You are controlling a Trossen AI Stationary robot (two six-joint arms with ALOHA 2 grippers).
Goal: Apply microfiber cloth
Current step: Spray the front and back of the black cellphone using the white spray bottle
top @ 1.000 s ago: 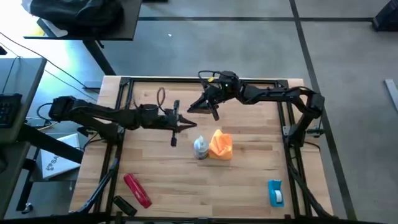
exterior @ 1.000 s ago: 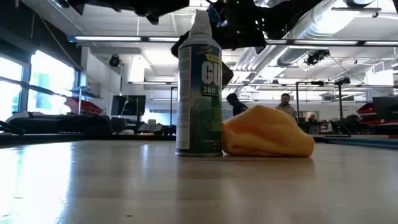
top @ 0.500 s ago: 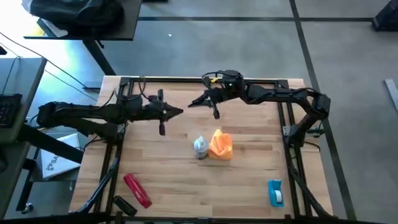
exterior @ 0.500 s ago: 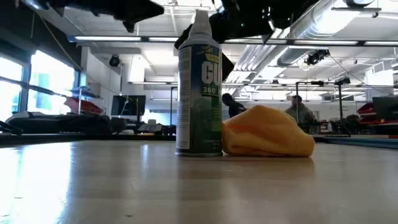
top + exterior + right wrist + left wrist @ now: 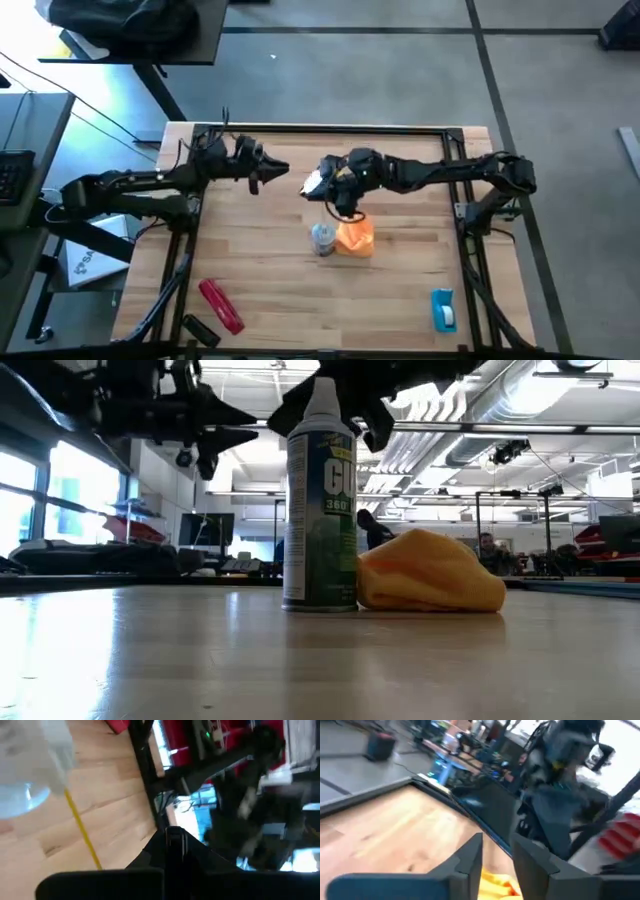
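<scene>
Your microfiber cloth [image 5: 355,236] sits ungrasped mid-table beside the spray can [image 5: 323,238]; right gripper [image 5: 345,209] hovers clenched above it, left gripper [image 5: 268,172] slightly parted near the far-left edge

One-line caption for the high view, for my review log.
Right gripper hovers above the orange microfiber cloth beside a spray can mid-table, while the left gripper waits toward the far left.

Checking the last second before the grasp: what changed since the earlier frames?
The right gripper swung from the table's far edge toward the middle and now hangs well above the microfiber cloth, fingers shut, nothing held. The left gripper pulled back toward its own side, fingers slightly apart. The cloth, spray can and red tool stayed put.
</scene>
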